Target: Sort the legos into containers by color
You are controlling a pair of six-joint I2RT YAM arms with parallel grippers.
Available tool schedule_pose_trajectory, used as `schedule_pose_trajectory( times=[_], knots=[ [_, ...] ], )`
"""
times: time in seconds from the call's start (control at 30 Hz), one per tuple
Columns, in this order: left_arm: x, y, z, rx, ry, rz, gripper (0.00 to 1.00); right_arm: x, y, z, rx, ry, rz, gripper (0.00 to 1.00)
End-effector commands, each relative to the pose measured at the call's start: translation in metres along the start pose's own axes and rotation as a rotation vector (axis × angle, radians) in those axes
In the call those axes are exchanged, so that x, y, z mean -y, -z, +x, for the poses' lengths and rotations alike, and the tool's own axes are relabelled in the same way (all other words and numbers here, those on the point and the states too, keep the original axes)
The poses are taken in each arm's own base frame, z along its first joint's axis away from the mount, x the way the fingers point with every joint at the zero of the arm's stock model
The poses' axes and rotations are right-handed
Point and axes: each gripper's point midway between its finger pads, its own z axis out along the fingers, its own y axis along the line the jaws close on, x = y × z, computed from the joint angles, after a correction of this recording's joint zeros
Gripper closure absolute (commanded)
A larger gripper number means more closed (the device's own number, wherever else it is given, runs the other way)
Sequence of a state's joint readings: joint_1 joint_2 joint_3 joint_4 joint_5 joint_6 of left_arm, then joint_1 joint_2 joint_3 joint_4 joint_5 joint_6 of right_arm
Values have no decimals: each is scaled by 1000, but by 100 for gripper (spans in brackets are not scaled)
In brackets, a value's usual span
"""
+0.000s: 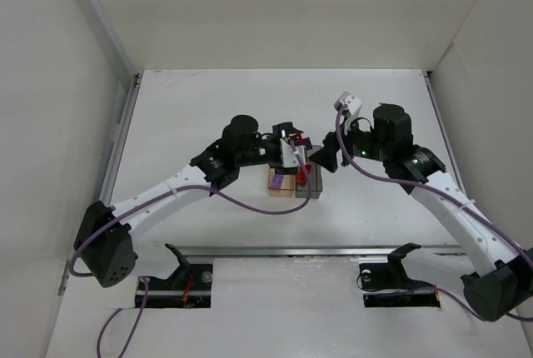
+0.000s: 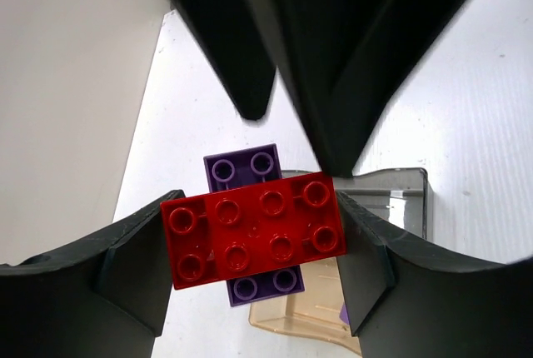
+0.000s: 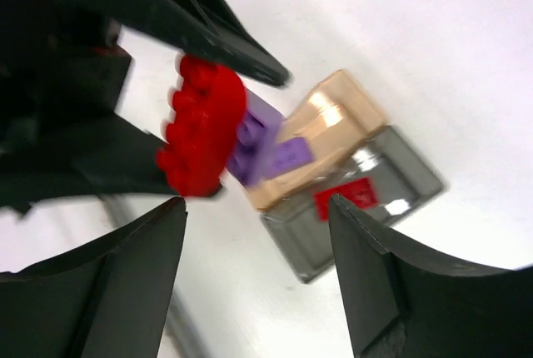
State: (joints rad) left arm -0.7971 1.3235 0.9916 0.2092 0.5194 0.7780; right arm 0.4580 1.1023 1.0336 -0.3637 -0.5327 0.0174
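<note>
Now: my left gripper [image 2: 254,241] pinching red brick [image 2: 250,233] by short ends, over trays. Purple brick [image 2: 243,168] crosswise against its far face. My right gripper [image 3: 254,225] spread, nothing between fingers, just beside red brick. Tan tray [image 3: 333,112] and grey tray [image 3: 412,171] touching, side by side, mid-desk [image 1: 208,108]. Tan tray holds second purple brick [image 3: 291,158]; grey tray holds second red brick [image 3: 346,197].

A robotics lab test cell, by the look: a white table [image 1: 208,100] boxed in by plain white panels [image 1: 50,83]. Two black-and-white robot arms [image 1: 158,196] trail purple cables [image 1: 250,206].
</note>
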Motion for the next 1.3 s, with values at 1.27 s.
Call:
schedule_pose_trajectory(
  times=[1.27],
  knots=[
    [13, 21, -67, 205, 126, 222, 100, -74, 16, -50, 297, 810, -318, 48]
  ],
)
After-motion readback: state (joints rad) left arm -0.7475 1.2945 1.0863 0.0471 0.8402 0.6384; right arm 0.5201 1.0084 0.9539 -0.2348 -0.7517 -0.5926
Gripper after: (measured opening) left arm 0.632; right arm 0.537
